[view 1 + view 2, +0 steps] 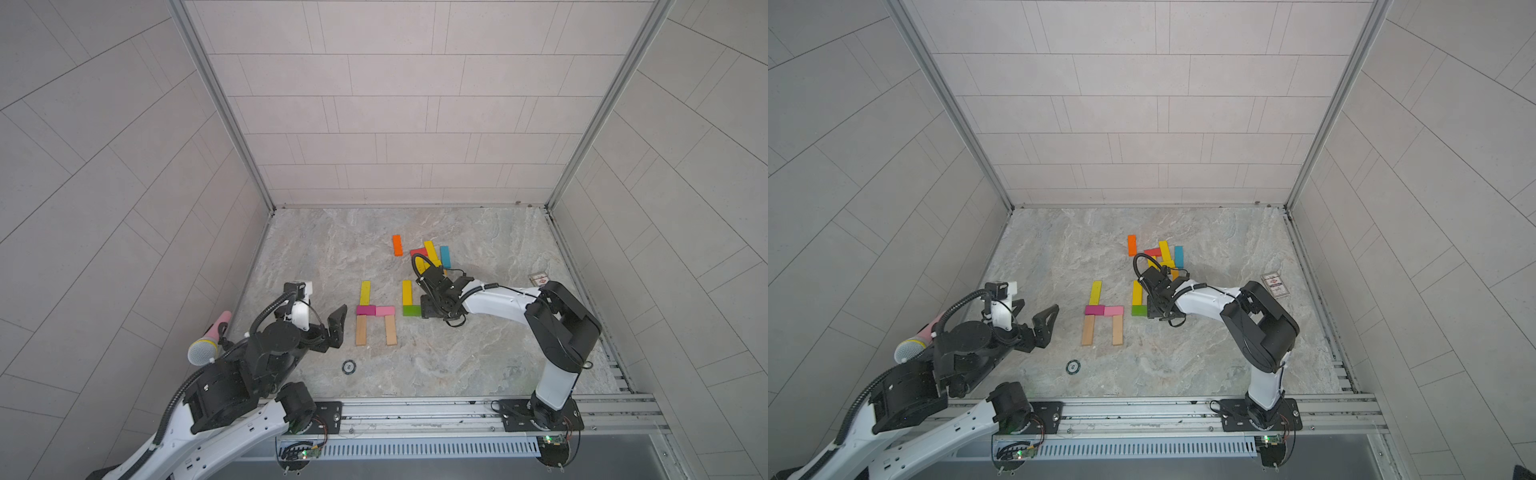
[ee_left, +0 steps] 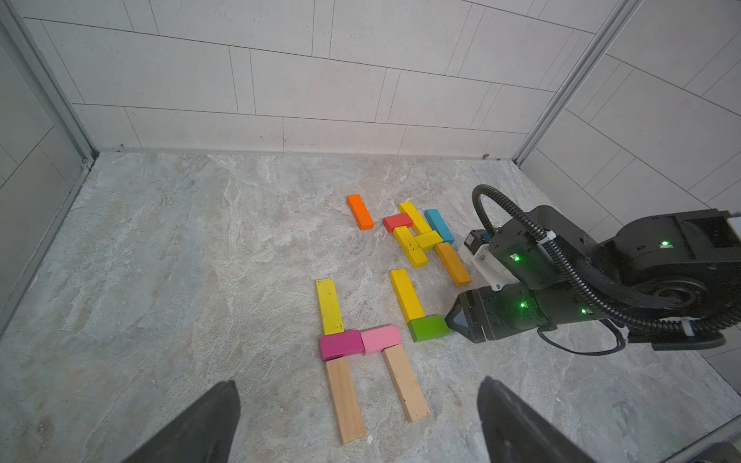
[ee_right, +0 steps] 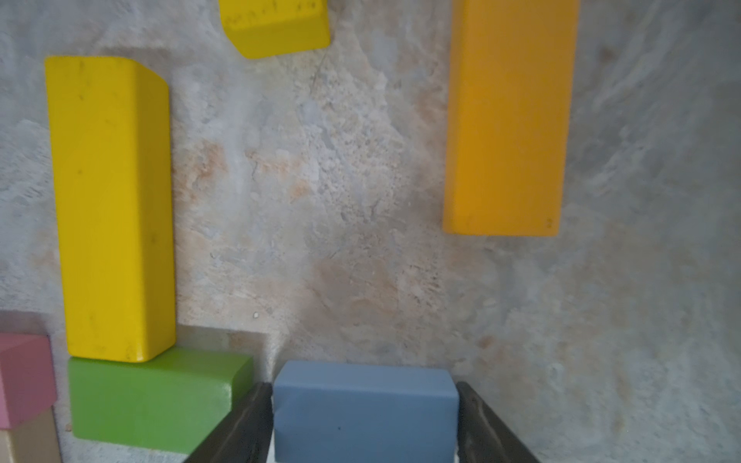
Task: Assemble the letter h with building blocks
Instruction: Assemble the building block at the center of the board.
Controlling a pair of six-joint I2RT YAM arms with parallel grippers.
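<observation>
One group of building blocks lies flat in both top views: a yellow bar, magenta and pink short blocks, and two plain wood bars. To its right a yellow bar meets a green block. My right gripper is low beside the green block. In the right wrist view a blue block lies between the fingers of the right gripper, with thin gaps on both sides. My left gripper hangs wide open near the wood bars, holding nothing.
Loose blocks lie farther back: orange, red, yellow, teal. A printed card sits at the right, a small round disc near the front, and a microphone by the left arm.
</observation>
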